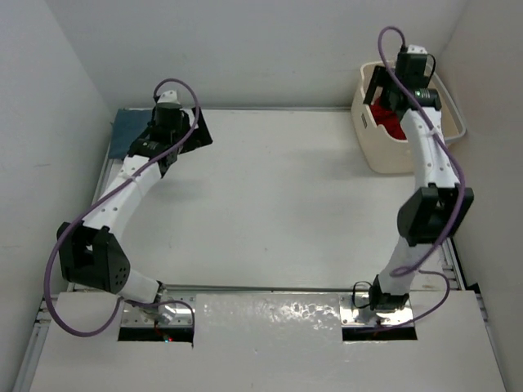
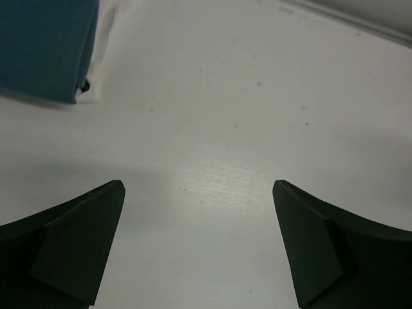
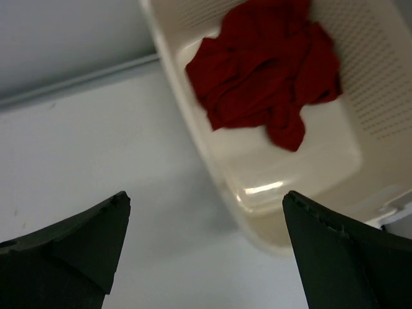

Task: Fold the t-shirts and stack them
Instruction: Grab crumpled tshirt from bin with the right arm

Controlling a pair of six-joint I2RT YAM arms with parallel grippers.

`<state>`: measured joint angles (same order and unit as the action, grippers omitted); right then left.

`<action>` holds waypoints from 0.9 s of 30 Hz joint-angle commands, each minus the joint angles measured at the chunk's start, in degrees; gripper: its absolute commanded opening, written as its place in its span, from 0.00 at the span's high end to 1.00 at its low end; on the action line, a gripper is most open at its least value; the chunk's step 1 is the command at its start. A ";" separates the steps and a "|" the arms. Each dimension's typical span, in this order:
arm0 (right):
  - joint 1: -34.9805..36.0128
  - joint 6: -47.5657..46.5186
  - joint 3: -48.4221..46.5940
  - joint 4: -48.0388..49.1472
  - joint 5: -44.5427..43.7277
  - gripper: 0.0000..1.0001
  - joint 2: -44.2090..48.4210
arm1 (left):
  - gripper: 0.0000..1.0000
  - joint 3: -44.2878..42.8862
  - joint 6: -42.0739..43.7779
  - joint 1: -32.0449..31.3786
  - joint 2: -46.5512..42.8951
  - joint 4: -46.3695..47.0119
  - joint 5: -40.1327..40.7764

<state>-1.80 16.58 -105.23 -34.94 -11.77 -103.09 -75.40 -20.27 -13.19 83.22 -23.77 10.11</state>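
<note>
White tabletop (image 1: 278, 204), plain walls. Left gripper (image 2: 199, 244) spread wide, empty, over bare surface near folded blue-grey t-shirt (image 2: 42, 45) at far-left corner; pale strip (image 2: 102, 58) at its edge, maybe white shirt, cannot tell. Right gripper (image 3: 206, 251) spread wide, empty, above cream laundry basket (image 3: 302, 167); red t-shirt (image 3: 264, 64) crumpled inside. Judged: at least one folded, red left to fold and stack.
</note>
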 commanded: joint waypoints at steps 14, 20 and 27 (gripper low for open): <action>-9.53 7.31 -30.66 26.21 -14.42 0.01 -42.18 | 0.00 -6.60 3.31 0.27 5.10 0.66 2.81; -11.99 10.84 -31.53 25.71 -13.02 0.01 -47.11 | 0.00 -8.19 3.31 0.27 7.48 -1.19 3.78; -12.87 11.37 -30.04 23.43 -13.72 0.01 -50.28 | 0.00 -12.58 2.43 0.27 11.78 -2.60 3.43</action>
<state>-14.35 26.00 -133.78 -12.91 -24.49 -152.83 -84.18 -17.87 -12.78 94.52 -27.03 13.69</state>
